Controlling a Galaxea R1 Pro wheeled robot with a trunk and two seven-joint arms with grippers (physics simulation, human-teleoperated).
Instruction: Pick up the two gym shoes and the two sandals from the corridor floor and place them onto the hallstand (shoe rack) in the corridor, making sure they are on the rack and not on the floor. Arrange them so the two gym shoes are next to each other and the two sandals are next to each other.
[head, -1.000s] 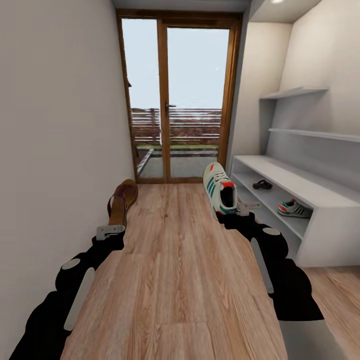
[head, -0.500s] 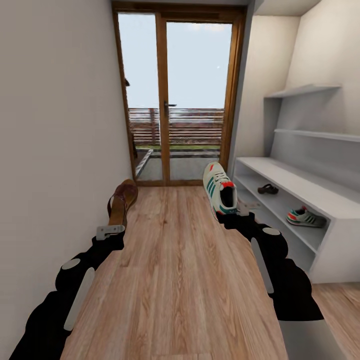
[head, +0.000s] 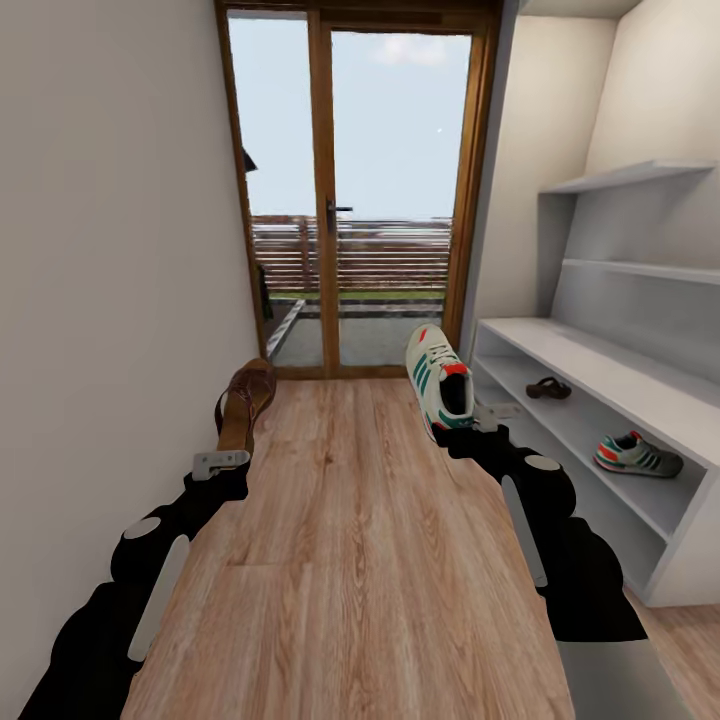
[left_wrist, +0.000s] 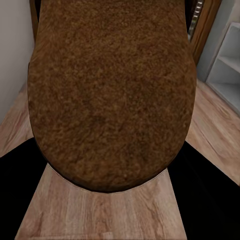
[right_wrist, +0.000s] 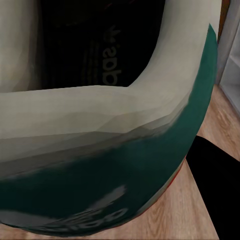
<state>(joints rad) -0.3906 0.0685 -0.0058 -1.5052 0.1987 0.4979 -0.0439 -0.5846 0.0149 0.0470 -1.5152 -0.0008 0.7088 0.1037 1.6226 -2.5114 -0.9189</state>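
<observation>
Your right end effector (head: 478, 420) is clamped on a gym shoe (head: 440, 380), your left end effector (head: 222, 462) on a sandal (head: 244, 402). At two o'clock, the hallstand (head: 640, 385) already holds their mates on its lower tier: sandal (head: 548, 388) farther, sneaker (head: 638, 455) nearer. Set each carried shoe beside its partner, well inside the tier's edge.

Both black arms reach forward from the lower corners of the head view, elbows bent, forearms angling inward and up the frame. The left end effector (head: 222, 462), left of centre, is clamped on a brown sandal (head: 245, 403). The right end effector (head: 483, 418), right of centre, grips a white sneaker (head: 440, 380) at its heel.
</observation>
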